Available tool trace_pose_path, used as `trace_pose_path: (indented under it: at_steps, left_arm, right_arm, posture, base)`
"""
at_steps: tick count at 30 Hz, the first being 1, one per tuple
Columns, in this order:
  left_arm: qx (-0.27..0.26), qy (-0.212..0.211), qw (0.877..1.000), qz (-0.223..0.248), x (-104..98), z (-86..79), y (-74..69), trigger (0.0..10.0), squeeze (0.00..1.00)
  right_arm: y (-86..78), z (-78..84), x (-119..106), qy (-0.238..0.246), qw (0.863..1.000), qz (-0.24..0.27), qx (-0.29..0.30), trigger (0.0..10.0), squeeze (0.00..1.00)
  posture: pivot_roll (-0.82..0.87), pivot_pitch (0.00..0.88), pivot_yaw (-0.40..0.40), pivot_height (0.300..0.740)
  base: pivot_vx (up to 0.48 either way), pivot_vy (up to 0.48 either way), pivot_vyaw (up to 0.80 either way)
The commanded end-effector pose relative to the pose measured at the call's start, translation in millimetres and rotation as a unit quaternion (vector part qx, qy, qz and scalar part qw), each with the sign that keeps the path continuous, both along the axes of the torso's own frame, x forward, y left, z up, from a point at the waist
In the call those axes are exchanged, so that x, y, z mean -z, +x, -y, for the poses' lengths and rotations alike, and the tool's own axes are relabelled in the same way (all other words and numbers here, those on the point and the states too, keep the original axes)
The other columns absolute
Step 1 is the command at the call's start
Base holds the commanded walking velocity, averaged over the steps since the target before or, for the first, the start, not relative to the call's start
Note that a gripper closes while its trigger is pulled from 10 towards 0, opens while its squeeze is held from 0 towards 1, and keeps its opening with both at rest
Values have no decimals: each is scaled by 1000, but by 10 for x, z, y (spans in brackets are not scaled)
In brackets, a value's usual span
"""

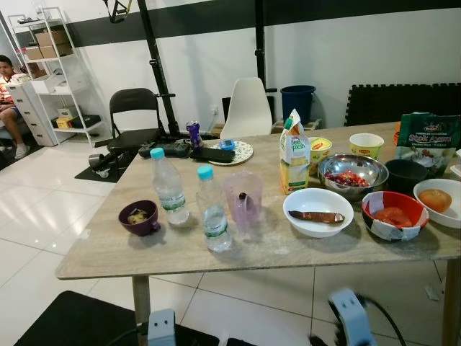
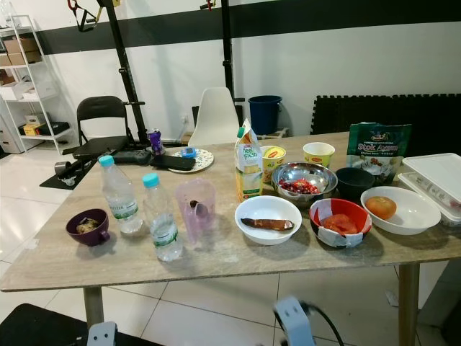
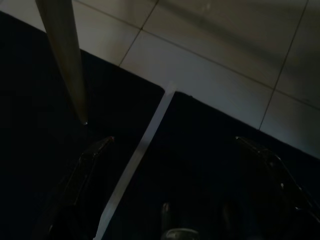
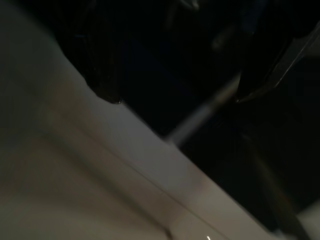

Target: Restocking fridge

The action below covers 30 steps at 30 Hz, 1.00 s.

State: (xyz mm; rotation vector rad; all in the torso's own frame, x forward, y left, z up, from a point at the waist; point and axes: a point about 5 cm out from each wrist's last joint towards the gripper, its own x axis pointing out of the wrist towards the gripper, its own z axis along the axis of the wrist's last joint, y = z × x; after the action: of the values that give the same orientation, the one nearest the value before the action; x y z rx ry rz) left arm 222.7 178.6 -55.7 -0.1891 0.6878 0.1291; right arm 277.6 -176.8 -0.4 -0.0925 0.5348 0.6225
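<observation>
A big wooden worktop (image 1: 216, 252) stands in front of the robot, full of food and drinks. From the middle of it, a juice carton (image 1: 294, 153) with a green cap stands upright at about 1 o'clock. Two clear water bottles (image 1: 170, 187) with blue caps stand upright at 9 o'clock, just beside each other. A pink jug (image 1: 243, 200) is next to them, near the middle. A steel bowl (image 1: 353, 173) with red food is at 2 o'clock. A white bowl (image 1: 318, 211) holds a brown piece of food at 3 o'clock. A red bowl (image 1: 393, 213) sits farther out at 3 o'clock, touching a white plate (image 1: 438, 202) with an orange fruit. A snack bag (image 1: 426, 138) stands at the far 2 o'clock corner. A small purple cup (image 1: 138, 217) is at 9 o'clock.

Both arms hang low by the floor. The left end effector (image 3: 172, 145) has its fingers spread apart, holding nothing, over a dark mat (image 3: 45, 150). The right end effector (image 4: 175, 97) is spread wide too, and empty.
</observation>
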Motion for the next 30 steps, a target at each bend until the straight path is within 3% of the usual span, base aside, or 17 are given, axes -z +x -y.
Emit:
trace_pose_path:
  at_steps: [1,4,8,10,12,13,14,15,18,19,20,21,22,27,28,29,30]
  left_arm:
    - [3,13,1000,14,-26,-65,0,10000,0]
    - [11,21,999,27,-51,-78,7,10000,0]
    - [11,23,999,40,-82,-91,15,10000,0]
    - [11,23,999,40,-82,-91,15,10000,0]
    - [11,25,999,44,-90,-87,13,10000,0]
    - [11,25,999,44,-90,-87,13,10000,0]
    - [16,28,998,46,-94,-70,7,10000,0]
    - [18,29,998,47,-94,-64,2,10000,0]
    - [19,29,998,47,-94,-59,-3,10000,0]
    - [20,30,998,48,-94,-55,-11,10000,0]
    - [20,30,998,48,-94,-55,-11,10000,0]
    - [15,34,998,59,-112,-56,-17,10000,0]
    - [12,35,997,63,-120,-58,-16,10000,0]
    - [17,43,996,82,-153,-43,-15,10000,0]
    - [29,45,994,97,-179,-11,-21,10000,0]
    - [29,45,994,97,-179,-11,-21,10000,0]
    - [30,45,994,99,-183,-5,-26,10000,0]
  right_arm:
    - [2,-72,-73,22,998,6,-53,10000,0]
    - [7,-170,-221,49,991,19,-122,10000,0]
    - [-85,-408,-524,98,967,21,-235,10000,0]
    - [-85,-408,-524,98,967,21,-235,10000,0]
    - [-254,-577,-762,152,937,-4,-315,10000,0]
    - [-254,-577,-762,152,937,-4,-315,10000,0]
    - [-364,-676,-988,190,911,-7,-366,10000,0]
    - [-374,-721,-1113,216,902,3,-374,10000,0]
    - [-376,-756,-1231,240,895,12,-376,10000,0]
    - [-270,-809,-1434,261,894,70,-358,10000,0]
    - [-270,-809,-1434,261,894,70,-358,10000,0]
    - [51,-874,-1817,247,909,197,-273,10000,0]
    - [163,-889,-1921,226,914,239,-237,10000,0]
    - [377,-882,-2137,203,923,292,-147,10000,0]
    - [399,-909,-2433,268,902,315,-125,10000,0]
    - [399,-909,-2433,268,902,315,-125,10000,0]
    - [390,-932,-2567,295,890,325,-128,10000,118]
  posture:
    - [49,47,92,740]
    - [47,49,95,740]
    - [41,55,94,740]
    - [41,55,94,740]
    - [37,68,84,740]
    - [37,68,84,740]
    - [33,76,80,740]
    - [32,80,78,740]
    - [32,80,78,740]
    - [30,85,73,740]
    - [30,85,73,740]
    - [28,88,69,740]
    - [26,89,67,740]
    - [31,91,53,740]
    - [34,91,46,740]
    - [34,91,46,740]
    - [35,92,46,740]
  base:
    - [0,0,0]
    - [0,0,0]
    - [0,0,0]
    - [0,0,0]
    - [0,0,0]
    - [0,0,0]
    - [0,0,0]
    - [0,0,0]
    - [0,0,0]
    - [0,0,0]
    - [0,0,0]
    - [0,0,0]
    - [0,0,0]
    - [0,0,0]
    - [0,0,0]
    - [0,0,0]
    - [0,0,0]
